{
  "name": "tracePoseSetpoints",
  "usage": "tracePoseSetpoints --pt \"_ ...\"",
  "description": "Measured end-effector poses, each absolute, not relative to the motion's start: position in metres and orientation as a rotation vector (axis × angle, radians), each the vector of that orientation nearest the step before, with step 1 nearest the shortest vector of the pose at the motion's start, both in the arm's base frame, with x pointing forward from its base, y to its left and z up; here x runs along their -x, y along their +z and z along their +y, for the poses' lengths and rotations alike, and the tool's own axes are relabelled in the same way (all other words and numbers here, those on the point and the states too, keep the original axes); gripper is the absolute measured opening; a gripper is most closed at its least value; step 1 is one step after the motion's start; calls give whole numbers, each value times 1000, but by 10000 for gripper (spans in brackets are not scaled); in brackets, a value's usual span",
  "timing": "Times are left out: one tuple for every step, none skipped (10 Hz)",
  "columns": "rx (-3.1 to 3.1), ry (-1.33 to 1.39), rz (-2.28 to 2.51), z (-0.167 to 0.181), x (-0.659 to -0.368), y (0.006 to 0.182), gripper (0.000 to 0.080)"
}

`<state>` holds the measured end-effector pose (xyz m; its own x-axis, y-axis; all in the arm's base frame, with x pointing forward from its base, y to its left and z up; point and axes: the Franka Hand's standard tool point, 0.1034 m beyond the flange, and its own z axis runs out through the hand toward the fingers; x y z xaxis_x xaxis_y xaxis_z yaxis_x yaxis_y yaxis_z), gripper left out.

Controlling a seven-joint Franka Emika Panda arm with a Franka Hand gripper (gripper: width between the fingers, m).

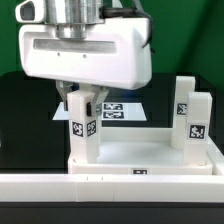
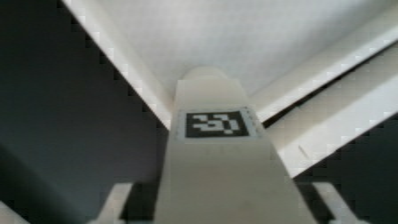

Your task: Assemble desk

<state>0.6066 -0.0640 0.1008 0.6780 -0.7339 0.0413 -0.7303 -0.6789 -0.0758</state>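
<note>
While pincer clamps an upright leg | long axis vertical | desk top corner socket directly beneath.

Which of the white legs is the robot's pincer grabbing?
The leg on the exterior view's left, standing at the desk top's corner. The pincer grips it from above; the two legs on the right stand untouched.

The white, blocky two-finger gripper hangs straight down from its grey wrist, jaws seemingly closed around an upright white leg.
</note>
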Motion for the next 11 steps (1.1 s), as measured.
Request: tracePoseSetpoints --pt "2770 -101 1351 -63 -607 101 290" --pt "2696 -95 1481 -62 -607 101 290" --pt "2653 -91 1553 -60 -607 101 290" --pt "2579 -86 1668 -60 -607 101 290" --pt "2509 -81 1768 -58 -607 101 290" --pt "2477 -79 1812 -57 -607 101 290" --pt "2446 -80 1853 -57 -607 101 290" --pt "2452 -80 1845 -57 -607 100 383" --pt "2458 -79 1838 -57 -607 100 383" --pt "2490 -81 1796 -57 -607 100 559" --pt "2512 -76 1771 -55 -607 100 559"
